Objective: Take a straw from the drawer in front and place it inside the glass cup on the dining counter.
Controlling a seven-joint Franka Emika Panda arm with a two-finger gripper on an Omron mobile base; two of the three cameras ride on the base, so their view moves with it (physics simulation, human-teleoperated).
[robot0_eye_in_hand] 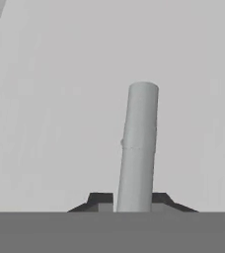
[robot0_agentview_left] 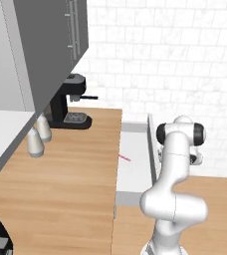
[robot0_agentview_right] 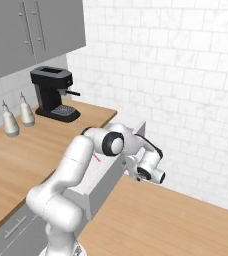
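The drawer (robot0_agentview_left: 134,172) stands pulled out from the wood-topped counter (robot0_agentview_left: 60,169), its pale grey floor open to view, and everything else is placed from it. The straw (robot0_agentview_left: 124,158) lies flat on the drawer floor, near the side next to the counter, slanted, touching nothing else; in the right base view it shows as a short pink streak (robot0_agentview_right: 96,158) just past the arm's elbow. The gripper (robot0_eye_in_hand: 132,200) is at the outer face of the drawer front, where its fingers are pressed in on the grey bar handle (robot0_eye_in_hand: 138,148), which rises between the two dark tips against the flat grey front. Beyond the drawer, at the counter's back, stands a black coffee machine (robot0_agentview_left: 70,102), with two pale bottles (robot0_agentview_left: 38,134) beside it.
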